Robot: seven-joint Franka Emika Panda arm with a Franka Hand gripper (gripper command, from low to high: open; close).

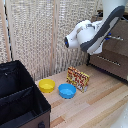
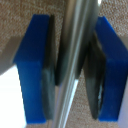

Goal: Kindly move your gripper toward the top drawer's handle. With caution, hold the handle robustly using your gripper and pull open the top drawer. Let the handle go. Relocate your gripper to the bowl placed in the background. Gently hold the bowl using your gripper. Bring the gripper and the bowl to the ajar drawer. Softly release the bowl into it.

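Note:
In the wrist view my gripper point(image 2: 74, 70) has its two blue fingers point(image 2: 32, 70) on either side of the slim silver handle point(image 2: 80, 25). The dark pads press against the bar, so the gripper is shut on it. Behind the bar is the grey-brown front of the top drawer point(image 2: 25, 7). In the exterior view the white arm point(image 1: 92, 32) reaches to the dresser point(image 1: 117, 50) at the exterior view's right and hides the hand. The yellow bowl point(image 1: 47, 85) sits on the wooden floor, apart from the arm.
A blue bowl point(image 1: 67, 90) lies beside the yellow one, with a colourful box point(image 1: 78, 78) standing just behind it. A large black case point(image 1: 20, 97) fills the exterior view's left. A woven screen point(image 1: 45, 35) forms the back wall.

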